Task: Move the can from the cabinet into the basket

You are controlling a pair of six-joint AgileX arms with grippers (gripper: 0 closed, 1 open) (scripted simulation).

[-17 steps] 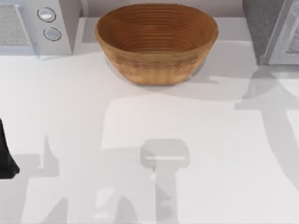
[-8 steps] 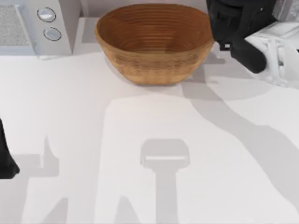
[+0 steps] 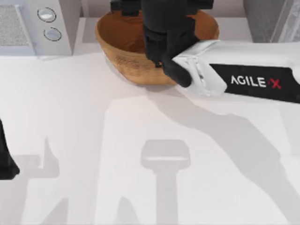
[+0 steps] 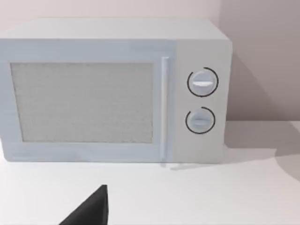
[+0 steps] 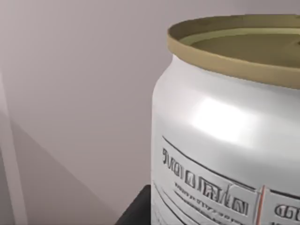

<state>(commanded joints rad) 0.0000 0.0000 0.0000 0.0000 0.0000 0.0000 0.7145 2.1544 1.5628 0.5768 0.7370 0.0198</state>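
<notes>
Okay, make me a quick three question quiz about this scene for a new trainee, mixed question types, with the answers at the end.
1. True or false: the right arm reaches in from the table's right side and its wrist hangs over the basket.
2. Multiple choice: what colour is the rim of the can in the right wrist view? A) dull gold B) blue C) black
3. Fill in: the white appliance facing the left wrist camera has ___ round knobs.

Key: 1 true; 2 A; 3 two. The left gripper sits parked at the table's left edge.
</notes>
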